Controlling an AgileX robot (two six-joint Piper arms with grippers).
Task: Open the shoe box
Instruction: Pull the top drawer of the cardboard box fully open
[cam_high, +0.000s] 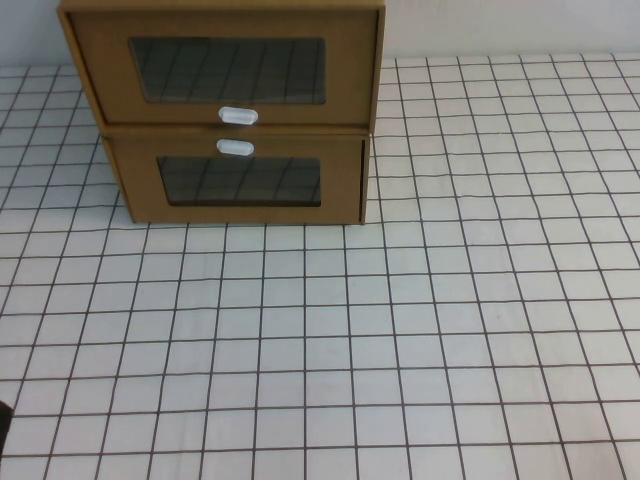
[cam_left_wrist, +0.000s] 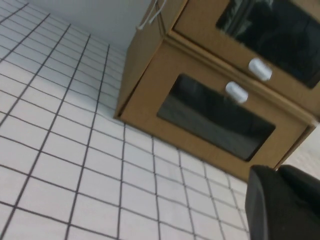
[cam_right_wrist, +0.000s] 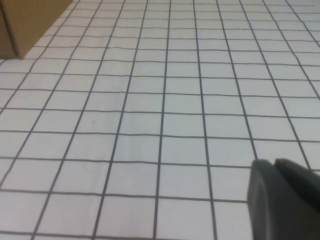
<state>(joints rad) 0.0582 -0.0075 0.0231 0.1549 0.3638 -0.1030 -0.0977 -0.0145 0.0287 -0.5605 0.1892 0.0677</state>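
Two brown cardboard shoe boxes stand stacked at the table's far left, the upper box (cam_high: 225, 25) on the lower box (cam_high: 140, 185). Each has a dark window front and a white handle: upper handle (cam_high: 238, 115), lower handle (cam_high: 235, 148). Both fronts are closed. In the left wrist view the lower box (cam_left_wrist: 150, 85) and both handles (cam_left_wrist: 236, 92) show ahead of my left gripper (cam_left_wrist: 276, 170), which is shut, empty and well short of the boxes. My right gripper (cam_right_wrist: 274, 162) is shut and empty over bare table, with a box corner (cam_right_wrist: 25, 22) far off.
A white cloth with a black grid (cam_high: 400, 340) covers the table. A white wall (cam_high: 500, 25) rises behind the boxes. A dark sliver (cam_high: 3, 420) shows at the near left edge of the high view.
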